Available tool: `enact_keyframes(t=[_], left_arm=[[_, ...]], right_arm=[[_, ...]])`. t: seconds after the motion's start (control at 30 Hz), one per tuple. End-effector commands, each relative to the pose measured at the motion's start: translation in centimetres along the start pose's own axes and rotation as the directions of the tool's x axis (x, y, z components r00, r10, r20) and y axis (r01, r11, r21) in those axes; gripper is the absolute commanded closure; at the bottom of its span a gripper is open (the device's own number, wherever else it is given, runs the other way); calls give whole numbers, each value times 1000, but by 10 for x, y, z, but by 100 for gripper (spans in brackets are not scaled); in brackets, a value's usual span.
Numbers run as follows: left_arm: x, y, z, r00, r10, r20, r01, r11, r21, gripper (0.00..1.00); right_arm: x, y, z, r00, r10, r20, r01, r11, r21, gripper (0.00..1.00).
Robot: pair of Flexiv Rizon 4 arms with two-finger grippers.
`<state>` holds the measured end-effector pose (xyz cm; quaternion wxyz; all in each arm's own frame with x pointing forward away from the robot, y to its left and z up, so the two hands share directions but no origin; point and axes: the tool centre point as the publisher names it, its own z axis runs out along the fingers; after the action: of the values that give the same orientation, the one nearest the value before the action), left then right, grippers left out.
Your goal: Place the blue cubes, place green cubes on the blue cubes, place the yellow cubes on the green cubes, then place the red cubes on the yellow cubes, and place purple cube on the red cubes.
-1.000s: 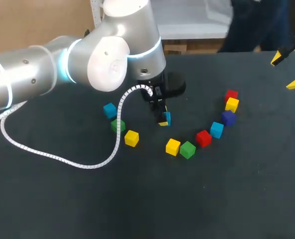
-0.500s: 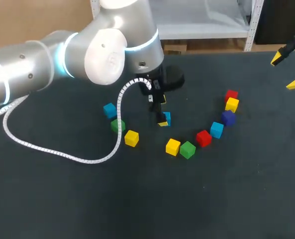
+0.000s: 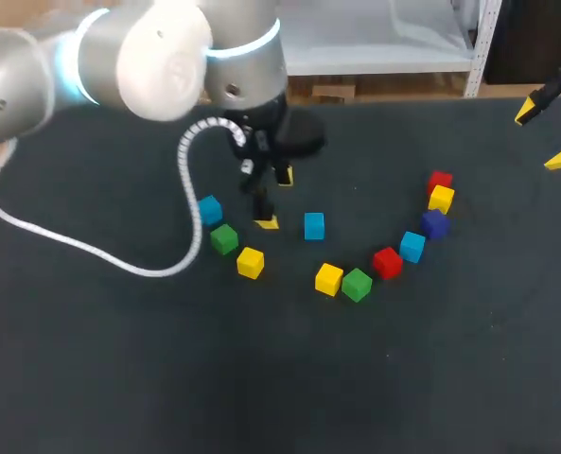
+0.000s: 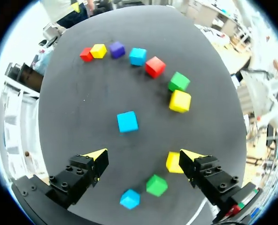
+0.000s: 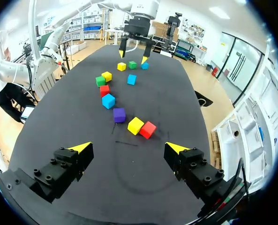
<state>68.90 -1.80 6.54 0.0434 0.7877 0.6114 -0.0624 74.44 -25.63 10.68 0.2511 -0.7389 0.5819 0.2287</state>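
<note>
Left hand (image 3: 275, 200) open, pointing down, near a lone blue cube (image 3: 314, 226)

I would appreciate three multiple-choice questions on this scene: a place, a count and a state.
1. The purple cube lies between: A two green cubes; B a yellow cube and a blue cube; C two red cubes.
2. Blue cubes on the table: A two; B three; C four.
3. The left claw is: A shut on a red cube; B shut on a green cube; C open and empty.
1 B, its neighbours in the arc. 2 B, one in the arc, two nearer the left claw. 3 C, its yellow tips stand apart over bare table.
</note>
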Motion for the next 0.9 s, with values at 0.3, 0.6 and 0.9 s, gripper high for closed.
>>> enact_keyframes(t=[0.3,0.6,0.9], left_arm=[[54,-12,-34,974,226,6,-225,974,-26,0],[86,-2,-28,940,342,-7,-342,939,37,0],[113,20,-4,916,401,7,-401,914,59,0]], right_arm=[[0,1,0,1000,0,-1,0,1000,3,0],[0,1,0,1000,0,-1,0,1000,3,0],[0,1,0,1000,0,-1,0,1000,3,0]])
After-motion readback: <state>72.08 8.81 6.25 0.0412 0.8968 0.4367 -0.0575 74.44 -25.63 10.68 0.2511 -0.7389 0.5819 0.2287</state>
